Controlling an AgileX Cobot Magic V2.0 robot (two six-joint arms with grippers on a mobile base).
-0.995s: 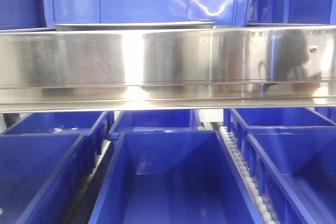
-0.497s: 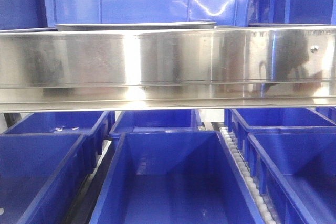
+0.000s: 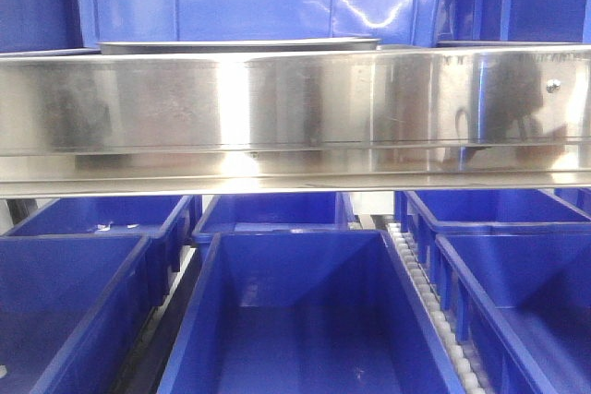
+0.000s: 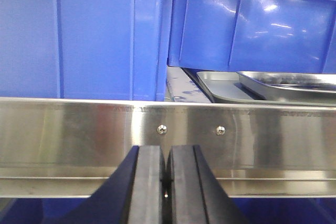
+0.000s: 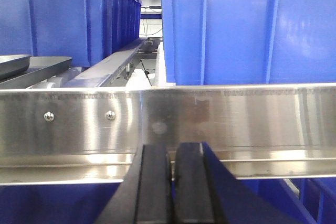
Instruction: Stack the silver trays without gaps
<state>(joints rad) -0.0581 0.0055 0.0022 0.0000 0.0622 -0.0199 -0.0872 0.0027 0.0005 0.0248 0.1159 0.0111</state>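
Both black grippers — left (image 4: 166, 182), right (image 5: 173, 182) — hang pinched closed and empty below the brushed-steel shelf rail (image 4: 79, 129); the shallow shiny steel trays (image 4: 283, 83) sit overlapped, unseated, on the shelf behind, likely awaiting alignment.

Long brushed-steel shelf rail (image 3: 295, 113) spans the frame, one screw (image 3: 551, 86) near its right end. Shallow silver tray rim (image 3: 238, 45) shows just above it. Blue plastic bins (image 3: 300, 311) sit below.
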